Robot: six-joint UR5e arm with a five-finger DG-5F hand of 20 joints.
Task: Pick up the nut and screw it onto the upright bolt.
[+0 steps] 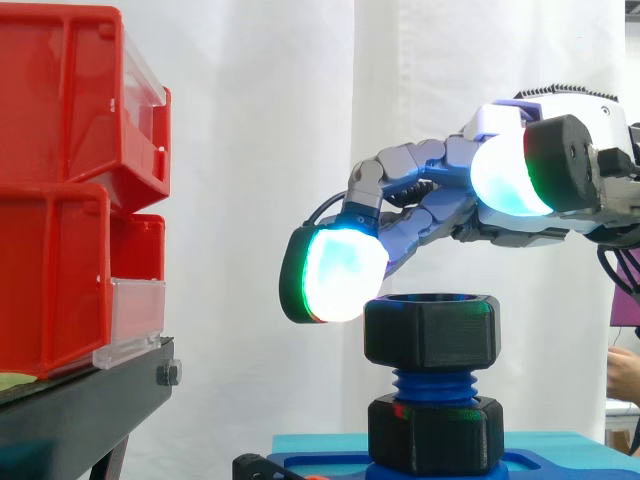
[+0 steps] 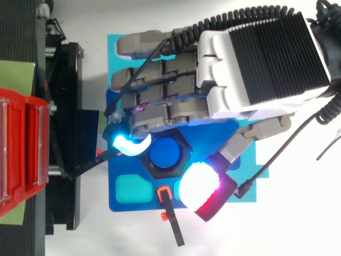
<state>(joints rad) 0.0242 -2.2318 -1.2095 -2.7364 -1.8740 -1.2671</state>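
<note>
Nut [image 1: 431, 330] is sitting on top of the upright blue bolt [image 1: 433, 385], which is standing on the blue plate [image 1: 320, 465] on the surface. Hand [image 2: 160, 104] is hovering over it with fingers and thumb spread apart, clamping nothing. One glowing fingertip [image 1: 340, 272] is hanging just beside the nut's upper left edge, the thumb pad [image 1: 508, 172] sitting higher.

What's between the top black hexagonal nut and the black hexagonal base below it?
Between the black hexagonal nut and the black hexagonal base lies only the blue bolt's bare thread, shown in the side view.
</note>
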